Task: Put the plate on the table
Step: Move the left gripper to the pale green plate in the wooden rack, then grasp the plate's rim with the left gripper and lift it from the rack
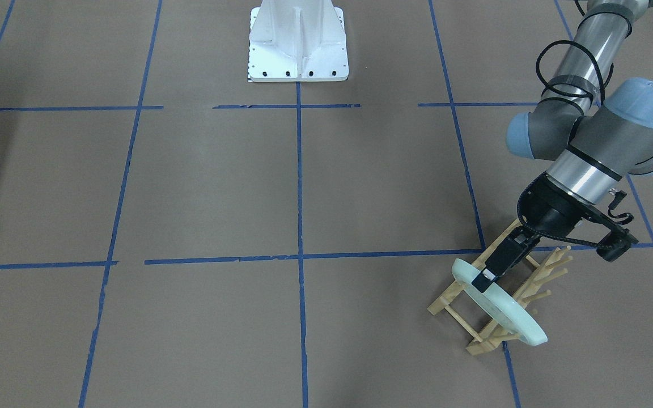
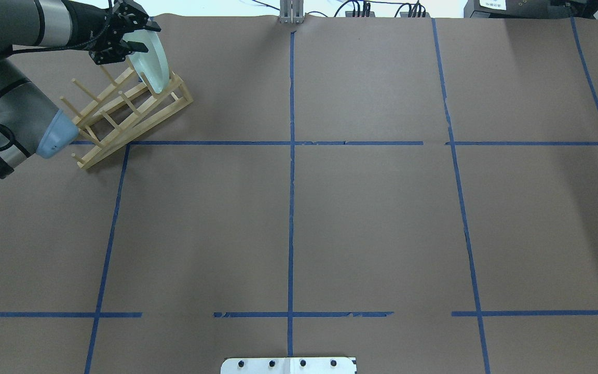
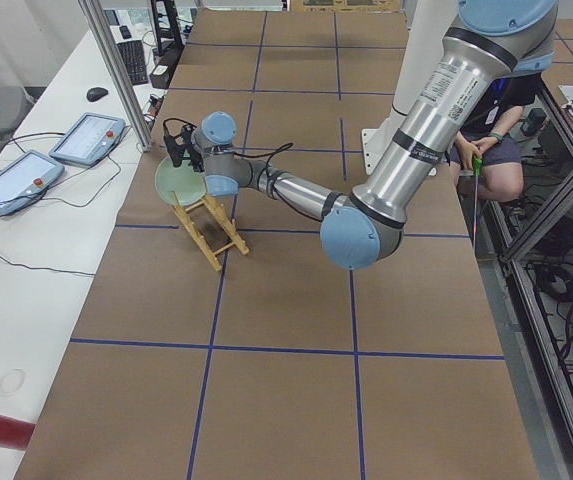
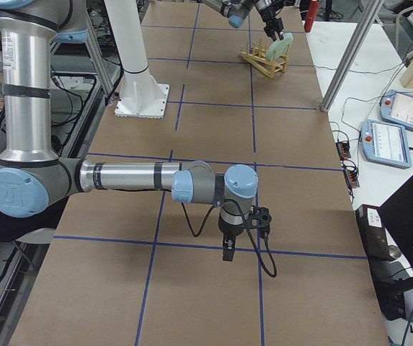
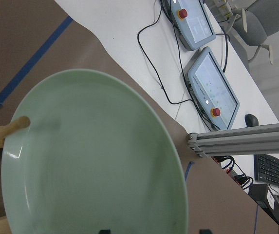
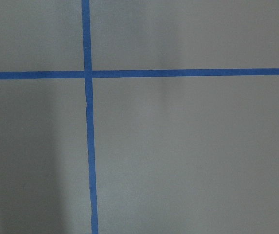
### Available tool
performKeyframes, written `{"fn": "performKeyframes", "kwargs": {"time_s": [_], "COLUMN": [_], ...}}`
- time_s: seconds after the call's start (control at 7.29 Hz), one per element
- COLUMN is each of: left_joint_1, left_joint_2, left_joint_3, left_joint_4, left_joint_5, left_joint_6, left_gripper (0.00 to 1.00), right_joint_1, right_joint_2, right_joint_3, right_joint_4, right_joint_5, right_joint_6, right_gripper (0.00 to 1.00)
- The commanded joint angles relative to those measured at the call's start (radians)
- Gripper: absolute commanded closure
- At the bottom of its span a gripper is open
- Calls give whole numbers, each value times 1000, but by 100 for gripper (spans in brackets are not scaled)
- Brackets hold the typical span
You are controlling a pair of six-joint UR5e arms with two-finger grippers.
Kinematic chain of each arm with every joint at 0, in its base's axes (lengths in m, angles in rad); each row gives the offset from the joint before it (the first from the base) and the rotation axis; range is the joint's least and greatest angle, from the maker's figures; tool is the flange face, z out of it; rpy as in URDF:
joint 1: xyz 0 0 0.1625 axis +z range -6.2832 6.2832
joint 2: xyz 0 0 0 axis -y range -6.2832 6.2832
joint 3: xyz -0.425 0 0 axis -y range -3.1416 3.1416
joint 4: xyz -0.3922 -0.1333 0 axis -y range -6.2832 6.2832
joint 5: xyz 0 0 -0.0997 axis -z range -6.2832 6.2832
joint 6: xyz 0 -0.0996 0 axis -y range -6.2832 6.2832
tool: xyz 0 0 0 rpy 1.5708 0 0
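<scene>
The left gripper is open around the plate in the wooden rack; next I think it must pinch and lift

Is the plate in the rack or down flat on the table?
In the rack: the plate stands on edge, tilted, with the left end effector at its top rim.
</scene>
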Motion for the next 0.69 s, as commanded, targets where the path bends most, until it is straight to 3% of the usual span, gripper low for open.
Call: {"fn": "performKeyframes", "kwargs": {"time_s": [0.0, 0.14, 0.55], "left_joint_1": [1, -2, -45], "left_joint_2": [-1, 5, 10], "left_joint_3": [1, 1, -2], "left_joint_4": [-2, -29, -110], "left_joint_5": [-1, -1, -11], "left_joint_6": [-1, -1, -9], "left_gripper": [79, 98, 100], "right_joint_1": [-1, 0, -1], "right_joint_2": [0, 0, 0], "right_joint_3": [0, 0, 0], "right_joint_4": [0, 0, 0], "right_joint_5": [0, 0, 0], "right_joint_6": [0, 0, 1], "right_gripper": [0, 0, 0]}}
